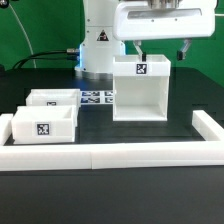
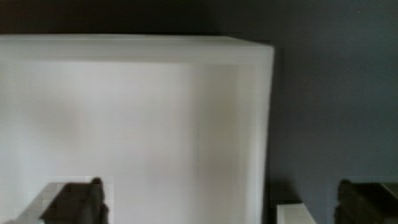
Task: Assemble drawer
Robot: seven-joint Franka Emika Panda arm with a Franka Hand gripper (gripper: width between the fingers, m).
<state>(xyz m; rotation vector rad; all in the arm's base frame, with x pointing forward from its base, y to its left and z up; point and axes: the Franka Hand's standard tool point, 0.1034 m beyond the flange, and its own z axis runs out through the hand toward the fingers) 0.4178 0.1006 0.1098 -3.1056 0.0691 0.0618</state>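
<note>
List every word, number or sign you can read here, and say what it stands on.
No words, letters or numbers can be read in either view.
housing: square tag, pattern only.
nearer small box: square tag, pattern only.
farther small box: tag too small to make out.
marker board: several tags, too blurred to read.
Wrist view: plain white housing, nothing printed.

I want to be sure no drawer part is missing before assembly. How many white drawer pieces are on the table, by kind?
tall housing: 1
small open-top boxes: 2
Total: 3
</note>
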